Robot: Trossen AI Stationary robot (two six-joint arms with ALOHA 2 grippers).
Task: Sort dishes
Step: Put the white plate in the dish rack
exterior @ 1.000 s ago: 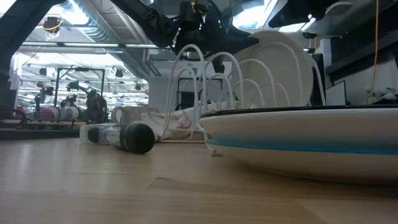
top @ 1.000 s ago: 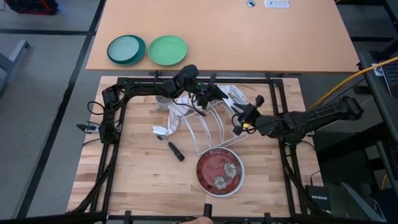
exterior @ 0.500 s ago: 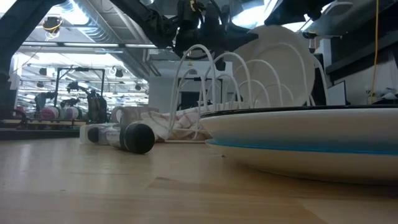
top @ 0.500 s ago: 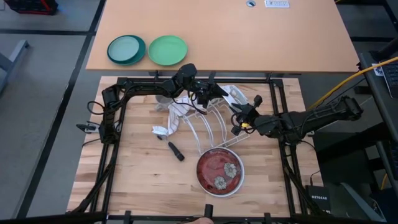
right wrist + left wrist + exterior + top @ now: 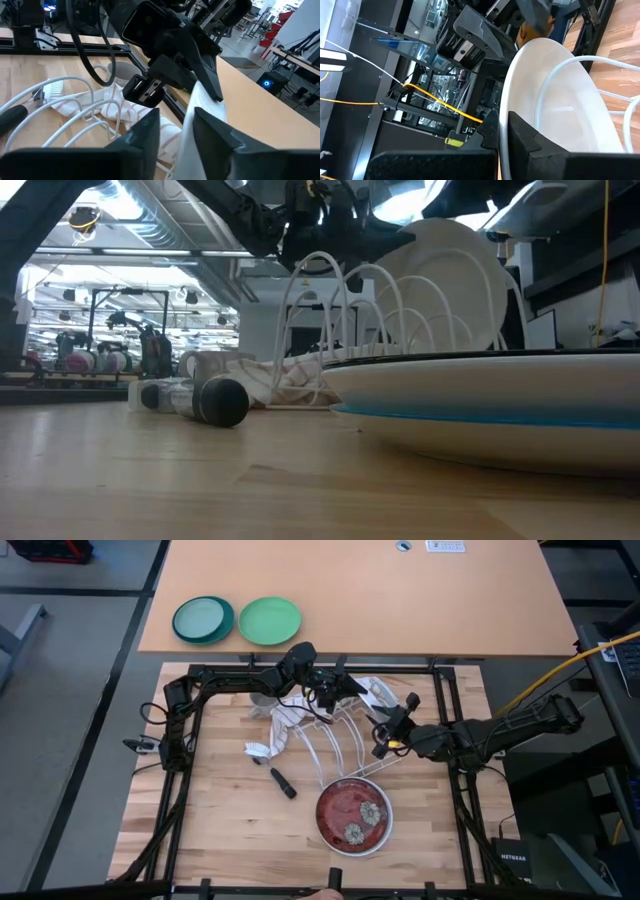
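On the butcher-block table [image 5: 230, 830], nearest the front edge, lies the red-flowered plate [image 5: 354, 816]. Behind it the right gripper [image 5: 386, 732] is opening around the rim and, farther back, the left gripper [image 5: 345, 690] pinches the rim of the upright white plate [image 5: 560, 100] in the white wire rack [image 5: 335, 745].
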